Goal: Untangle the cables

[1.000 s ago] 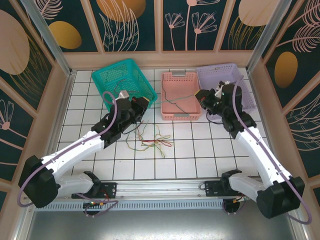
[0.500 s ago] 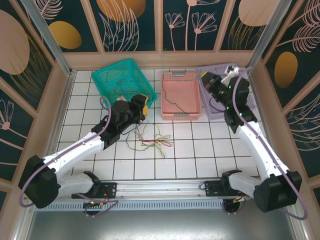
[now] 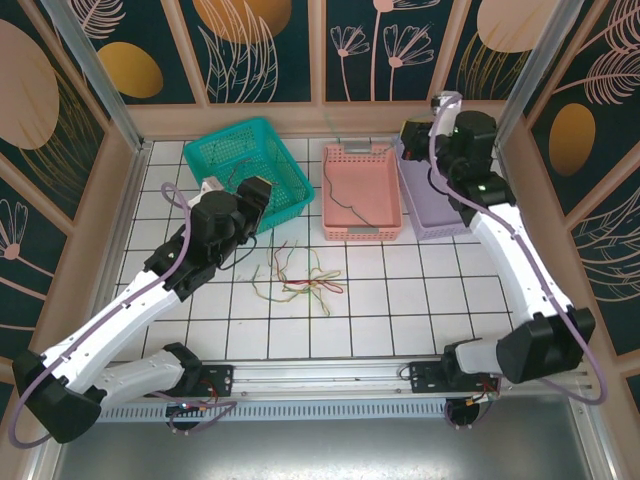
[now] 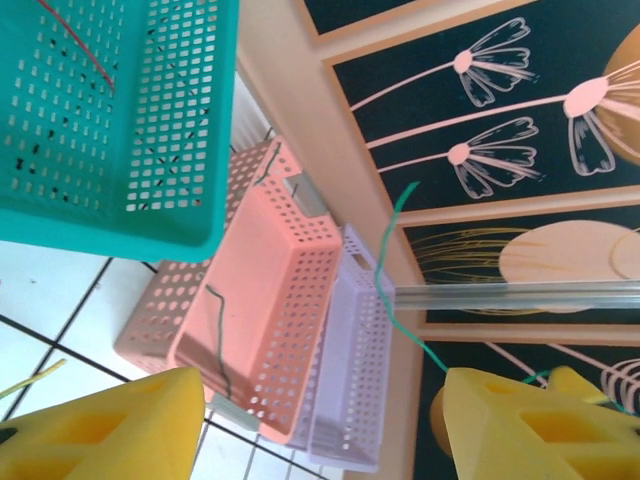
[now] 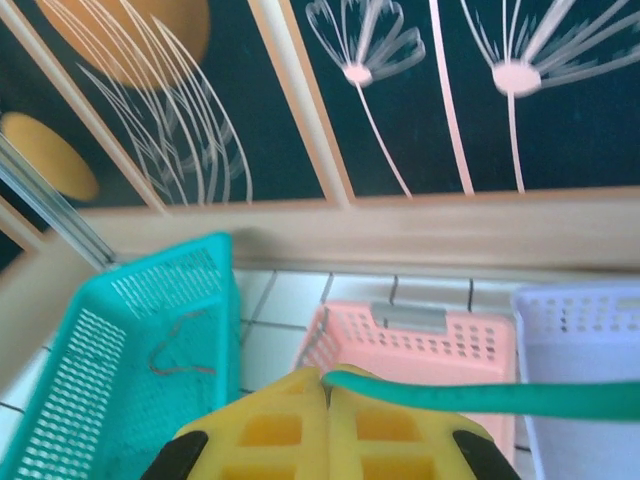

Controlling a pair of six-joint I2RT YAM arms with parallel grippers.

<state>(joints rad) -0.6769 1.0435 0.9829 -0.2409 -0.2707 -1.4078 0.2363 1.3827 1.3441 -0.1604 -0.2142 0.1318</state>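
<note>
Tiled worktop (image 3: 400, 300) bears knotted cables (image 3: 300, 280) yet to free, we judge; teal basket (image 3: 225, 137) and pink basket (image 3: 360, 150) each hold one, our right tool (image 5: 327, 390) clamps a green cable (image 5: 450, 397), our left tool (image 4: 325, 390) gapes.

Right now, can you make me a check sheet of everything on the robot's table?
Surface: white tiled table, walled on three sides.
Job's things: tangle of yellow, green and red cables lying on the tiles; red cable in the teal basket; dark cable in the pink basket; green cable pinched by the right gripper.
Clutter: nothing seen.
Grippers: left gripper open, beside the teal basket; right gripper shut on the green cable, raised near the far end of the lilac basket.
Cables: lilac arm cables run along both arms.
Surroundings: dark wall panels painted with flowers.
</note>
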